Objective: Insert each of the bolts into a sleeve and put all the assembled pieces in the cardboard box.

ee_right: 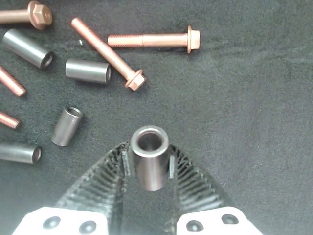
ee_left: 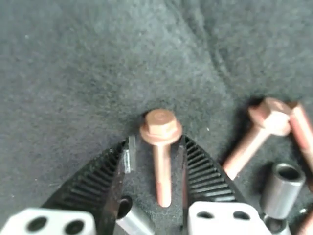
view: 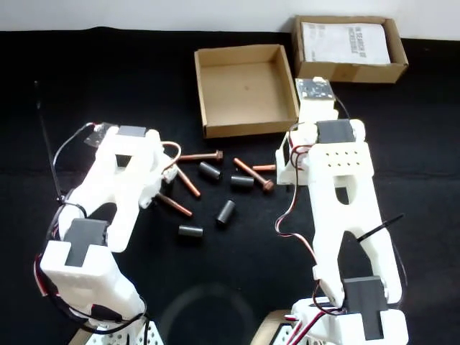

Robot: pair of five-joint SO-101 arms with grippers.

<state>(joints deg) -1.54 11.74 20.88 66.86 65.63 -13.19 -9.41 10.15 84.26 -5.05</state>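
Note:
My left gripper (ee_left: pixel 156 142) is open and straddles a copper bolt (ee_left: pixel 161 161) on the black cloth, with a gap on each side of the shaft. In the high view the left gripper (view: pixel 167 175) is beside two slanted bolts (view: pixel 188 181). My right gripper (ee_right: pixel 148 149) is shut on a dark metal sleeve (ee_right: pixel 149 156), whose open end faces the camera. In the high view the right gripper (view: pixel 286 164) is to the right of the loose parts. Loose bolts (ee_right: pixel 105 54) and sleeves (ee_right: pixel 88 71) lie between the arms. The open cardboard box (view: pixel 246 88) stands behind them.
A second cardboard box (view: pixel 350 47) holding a printed sheet stands at the back right. Several sleeves (view: pixel 226 211) and bolts (view: pixel 251 172) are scattered mid-table. Thin cables hang along both arms. The black cloth is bare at the left and far right.

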